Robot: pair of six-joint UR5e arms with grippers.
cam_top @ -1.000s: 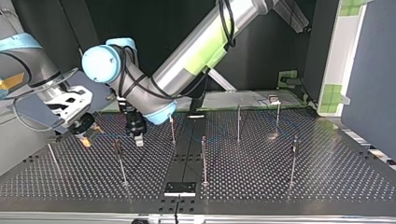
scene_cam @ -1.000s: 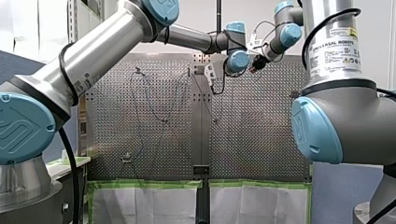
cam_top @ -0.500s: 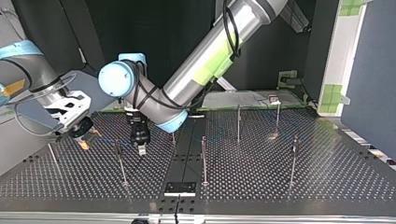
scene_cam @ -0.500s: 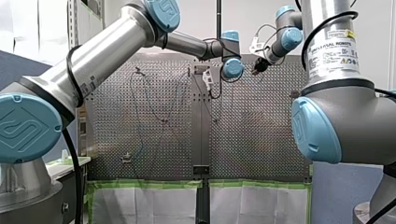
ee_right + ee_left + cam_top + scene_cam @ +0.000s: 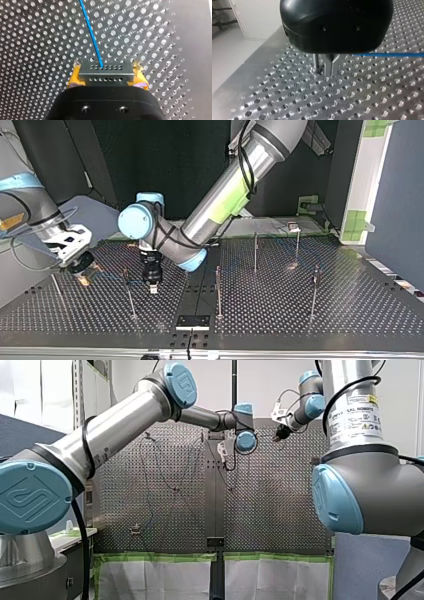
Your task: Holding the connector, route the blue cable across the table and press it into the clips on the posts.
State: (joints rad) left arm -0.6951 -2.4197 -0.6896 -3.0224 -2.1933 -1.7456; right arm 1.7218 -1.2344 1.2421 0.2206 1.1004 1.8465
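My right gripper (image 5: 105, 75) is shut with its yellow pads (image 5: 74, 76) on a flat metal connector (image 5: 105, 73). The blue cable (image 5: 91, 35) leaves the connector and runs away over the perforated table. In the top view this gripper (image 5: 84, 279) hovers low at the left, and the cable (image 5: 107, 274) stretches from it toward a thin post (image 5: 129, 295). My left gripper (image 5: 152, 286) points down just right of that post, its metal fingers (image 5: 332, 66) shut together close above the table. The cable (image 5: 387, 54) passes beside them; I cannot tell whether it touches them.
Several thin posts stand on the table, among them one in the middle (image 5: 218, 290), two at the back (image 5: 255, 252) (image 5: 297, 242) and one at the right (image 5: 314, 292). A small black block (image 5: 192, 321) sits at the near edge.
In the top view my left gripper has swung right and toward the near edge, down beside the post. My right gripper has drawn back a little to the left with the connector.
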